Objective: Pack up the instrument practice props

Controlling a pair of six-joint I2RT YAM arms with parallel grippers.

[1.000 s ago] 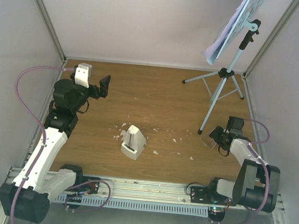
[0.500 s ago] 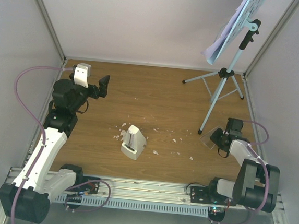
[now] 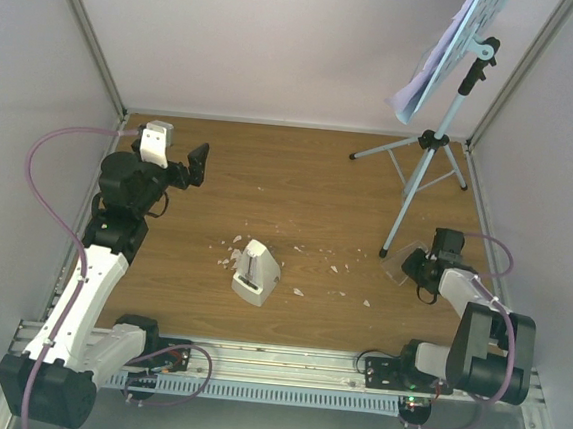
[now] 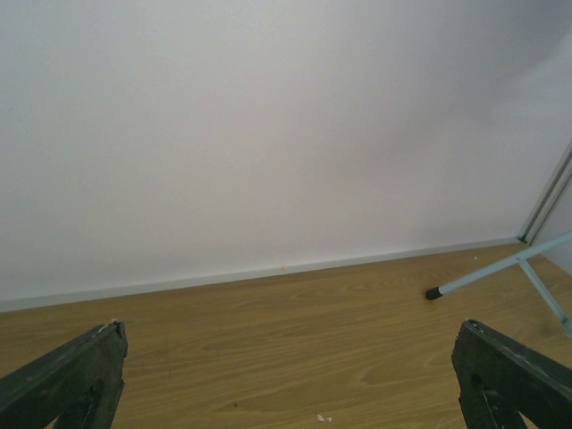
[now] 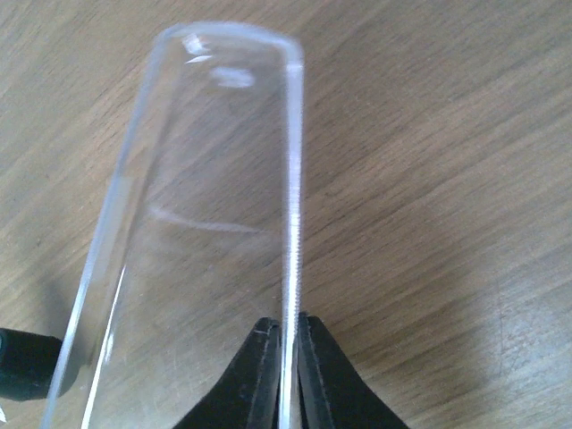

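The pale blue music stand [image 3: 427, 173] stands on its tripod at the back right, with white sheet-music pages [image 3: 443, 54] on its desk. The small white metronome [image 3: 256, 273] sits mid-table among scraps. My right gripper [image 3: 414, 266] [image 5: 289, 329] is low by the stand's near foot [image 3: 383, 253], shut on the thin edge of a clear plastic cover [image 5: 206, 214] [image 3: 398, 268] that rests on the wood. My left gripper [image 3: 199, 163] [image 4: 290, 357] hovers open and empty at the back left, facing the rear wall. One stand leg [image 4: 493, 273] shows in the left wrist view.
Small white crumbly scraps [image 3: 304, 249] lie scattered around the metronome and toward the right, and one scrap [image 4: 322, 417] lies below the left gripper. Grey walls [image 3: 281, 43] close the table on three sides. The black foot cap [image 5: 20, 362] of the stand sits just left of the clear cover.
My right gripper's jaws have closed onto the clear cover's edge, and that wrist has edged slightly toward the stand's foot. The left arm has stayed in place.
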